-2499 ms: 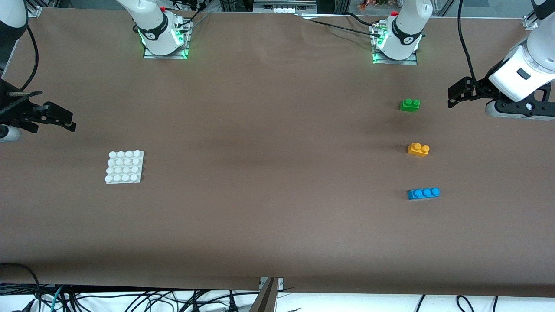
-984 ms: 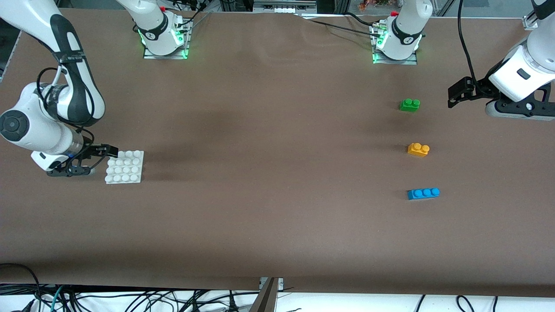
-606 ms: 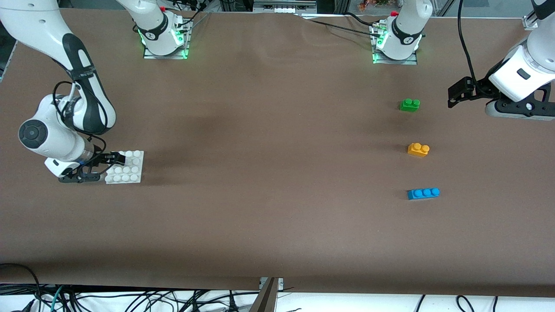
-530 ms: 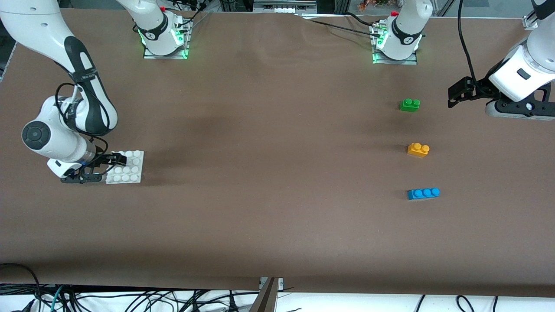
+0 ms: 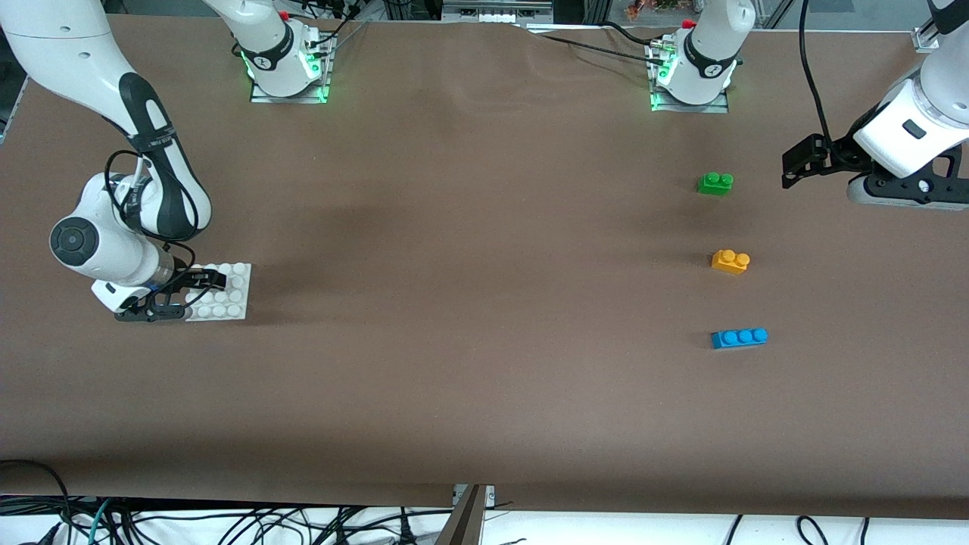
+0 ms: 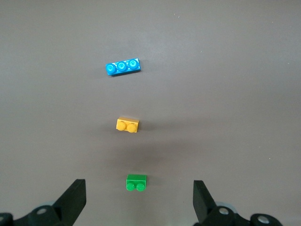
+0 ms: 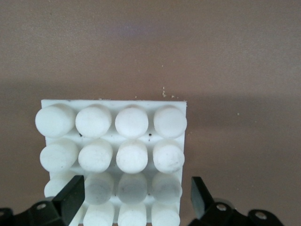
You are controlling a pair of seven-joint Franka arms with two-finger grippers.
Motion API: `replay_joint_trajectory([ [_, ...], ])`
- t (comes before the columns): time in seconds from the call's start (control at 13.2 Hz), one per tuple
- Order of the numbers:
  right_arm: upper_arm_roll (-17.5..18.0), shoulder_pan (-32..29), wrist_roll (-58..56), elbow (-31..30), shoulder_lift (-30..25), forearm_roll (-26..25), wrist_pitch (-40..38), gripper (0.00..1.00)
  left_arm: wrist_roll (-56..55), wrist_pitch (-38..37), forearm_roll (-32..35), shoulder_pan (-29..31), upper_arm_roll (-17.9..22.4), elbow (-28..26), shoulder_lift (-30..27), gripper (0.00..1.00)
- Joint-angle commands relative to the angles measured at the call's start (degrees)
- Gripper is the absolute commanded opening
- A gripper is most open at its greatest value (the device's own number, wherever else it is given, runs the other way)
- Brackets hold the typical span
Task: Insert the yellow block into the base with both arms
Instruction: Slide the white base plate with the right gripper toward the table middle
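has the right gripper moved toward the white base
Yes. The right gripper has come down from the table's edge to the base, jaws open above it; the base itself has stayed put.

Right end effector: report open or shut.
Open: one right end effector finger is over the base's studs, the other just outside its edge, not yet closed.

Base (image 7: 113, 141): white plastic, smooth studs, slightly speckled. Yellow block (image 5: 730, 261): glossy plastic. Table covering (image 5: 469, 303): brown, matt, cloth-like.
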Motion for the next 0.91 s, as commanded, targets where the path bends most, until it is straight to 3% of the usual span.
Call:
replay_joint_trajectory([
  [0.0, 0.26, -0.13, 0.72, -0.33, 0.19, 0.0, 0.46, 1.0, -0.1, -1.12, 0.8, 0.28, -0.31, 1.0, -0.01, 1.0],
  [0.83, 0.62, 0.31, 2.3, -0.33, 1.86, 0.35, 1.25, 1.0, -0.18, -1.04, 0.8, 0.19, -0.84, 1.0, -0.01, 1.0],
])
